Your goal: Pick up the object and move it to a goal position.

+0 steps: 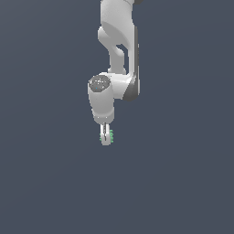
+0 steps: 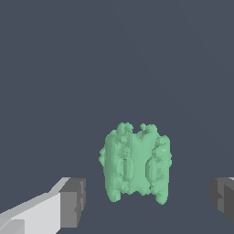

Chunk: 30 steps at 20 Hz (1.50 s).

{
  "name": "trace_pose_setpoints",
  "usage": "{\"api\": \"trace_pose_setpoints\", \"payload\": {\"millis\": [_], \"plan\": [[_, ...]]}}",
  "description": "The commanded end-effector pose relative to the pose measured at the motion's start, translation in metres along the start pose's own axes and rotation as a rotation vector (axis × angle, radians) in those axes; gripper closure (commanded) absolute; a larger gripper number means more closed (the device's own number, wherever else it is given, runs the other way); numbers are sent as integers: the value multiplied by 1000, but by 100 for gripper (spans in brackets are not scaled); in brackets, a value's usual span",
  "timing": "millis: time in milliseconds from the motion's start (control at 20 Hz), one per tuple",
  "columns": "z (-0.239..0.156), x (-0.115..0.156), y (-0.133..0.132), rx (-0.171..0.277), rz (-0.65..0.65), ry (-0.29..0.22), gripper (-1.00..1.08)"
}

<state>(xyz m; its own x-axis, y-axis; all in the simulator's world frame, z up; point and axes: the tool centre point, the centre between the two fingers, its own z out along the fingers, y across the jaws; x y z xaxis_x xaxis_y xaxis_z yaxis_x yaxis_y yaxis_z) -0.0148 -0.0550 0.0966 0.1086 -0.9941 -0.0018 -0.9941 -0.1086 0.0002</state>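
**Kid:** Where is the green thing?

**Me:** The little green lump (image 2: 135, 163) sits right between my two fingers (image 2: 73, 203), down at the tip of my hand (image 1: 106, 136). The counter (image 1: 183, 183) is one flat grey sheet and I can't see its edges, so I can't say which corner is near.

**Kid:** Are you squeezing it?

**Me:** Not yet, I think. In the wrist view my fingers are spread wide, with gaps on both sides of the lump.

**Kid:** Is it heavy?

**Me:** I'd guess light, since it's so small. It looks hard and bumpy, with ridges. The bumps could make it twist, so I'd pinch it across the middle, on its two widest sides.
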Motion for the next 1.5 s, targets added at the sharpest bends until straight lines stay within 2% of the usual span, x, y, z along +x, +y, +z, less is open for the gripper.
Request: {"api": "trace_pose_setpoints", "payload": {"millis": [0, 450, 900, 1150, 1200, 1450], "plan": [[2, 1, 1, 0, 28, 1, -92], [6, 1, 1, 0, 42, 2, -92], [45, 2, 2, 0, 47, 2, -92], [53, 2, 1, 0, 47, 2, -92], [53, 2, 1, 0, 47, 2, 108], [53, 2, 1, 0, 47, 2, 108]]}}
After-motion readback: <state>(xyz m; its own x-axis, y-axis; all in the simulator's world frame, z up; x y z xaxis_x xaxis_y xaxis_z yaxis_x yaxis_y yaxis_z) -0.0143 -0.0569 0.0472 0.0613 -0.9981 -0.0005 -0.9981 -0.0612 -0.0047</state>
